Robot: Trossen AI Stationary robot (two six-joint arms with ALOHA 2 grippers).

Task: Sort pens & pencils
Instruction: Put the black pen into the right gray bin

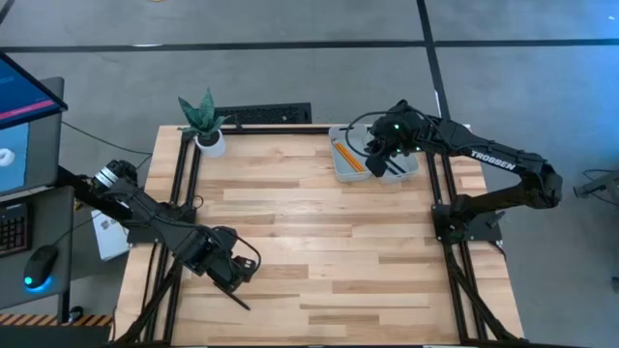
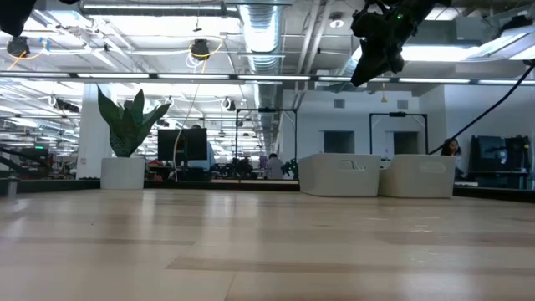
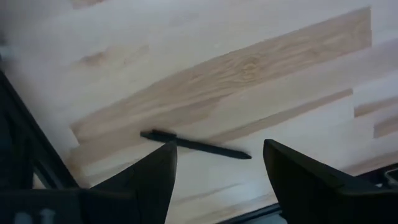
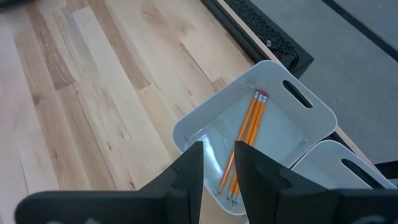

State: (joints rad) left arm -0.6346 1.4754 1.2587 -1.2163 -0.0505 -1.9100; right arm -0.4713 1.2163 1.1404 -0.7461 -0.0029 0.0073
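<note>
One black pen (image 3: 196,144) lies flat on the wooden table near its front left corner (image 1: 239,299). My left gripper (image 3: 217,149) points straight down above it, open, its fingers in line with the pen's length and clear of it (image 1: 230,275). Orange pencils (image 4: 245,140) lie side by side on the floor of a white bin (image 4: 311,124) at the far right (image 1: 345,155). My right gripper (image 4: 219,165) hangs above that bin, slanting down, its fingers a narrow gap apart with nothing between them (image 2: 380,46). Other pens show in the white bin beside the pencil bin.
A second white bin (image 1: 404,166) stands right of the pencil bin; both show at the far edge in the low view (image 2: 338,174) (image 2: 415,176). A potted plant (image 1: 206,124) stands at the far left corner. The table's middle (image 1: 319,232) is bare wood.
</note>
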